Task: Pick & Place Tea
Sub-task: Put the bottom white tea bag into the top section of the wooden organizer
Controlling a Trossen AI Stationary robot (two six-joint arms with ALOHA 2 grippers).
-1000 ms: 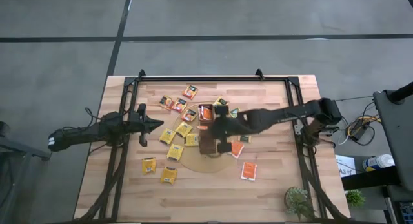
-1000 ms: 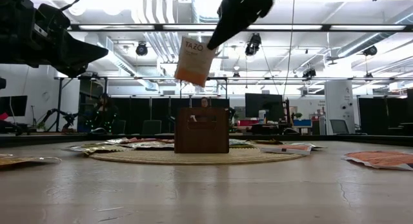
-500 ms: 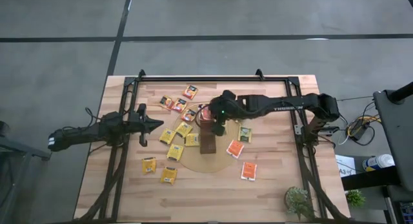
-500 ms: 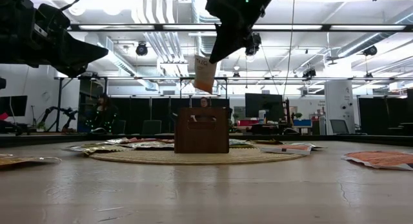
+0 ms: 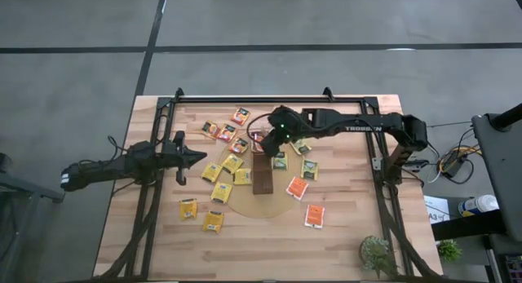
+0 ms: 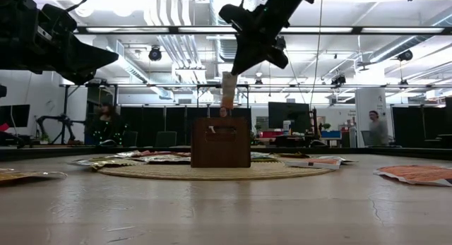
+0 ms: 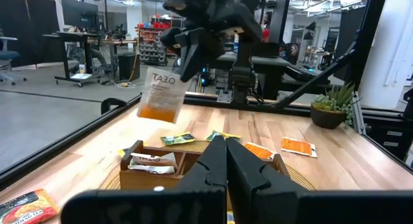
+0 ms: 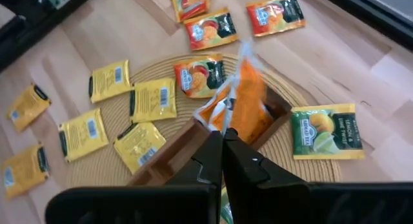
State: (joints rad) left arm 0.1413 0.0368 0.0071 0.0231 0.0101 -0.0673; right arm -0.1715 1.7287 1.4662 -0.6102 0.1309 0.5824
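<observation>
My right gripper [image 5: 272, 143] is shut on an orange and white tea sachet [image 7: 162, 95]. It holds the sachet in the air over the far end of the long dark-brown tray [image 5: 263, 170]. The tray lies on the round tan disc [image 5: 261, 200]. In the low view the sachet [image 6: 227, 90] hangs edge-on just above the tray [image 6: 220, 142]. The tray's compartments hold other sachets [image 7: 151, 161]. My left gripper [image 5: 198, 158] is shut and empty, and waits above the table's left side. My right gripper pinches the sachet's upper corner [image 7: 183, 74] between its two fingers, which slant down from above. The sachet hangs below the fingers, tilted, lifted clear of the tray and of the sachets in it.
Loose sachets lie around the disc: yellow ones [image 5: 232, 163] to the left and near left [image 5: 188, 208], orange ones [image 5: 298, 187] to the right, and green-and-yellow ones [image 5: 309, 169]. More lie toward the far edge [image 5: 240, 116]. A small plant [image 5: 377, 252] stands at the near right corner.
My right gripper has carried the sachet toward the table's far edge along the tray. The sachet has turned from facing the low camera to edge-on. It now hangs close above the tray's far end.
</observation>
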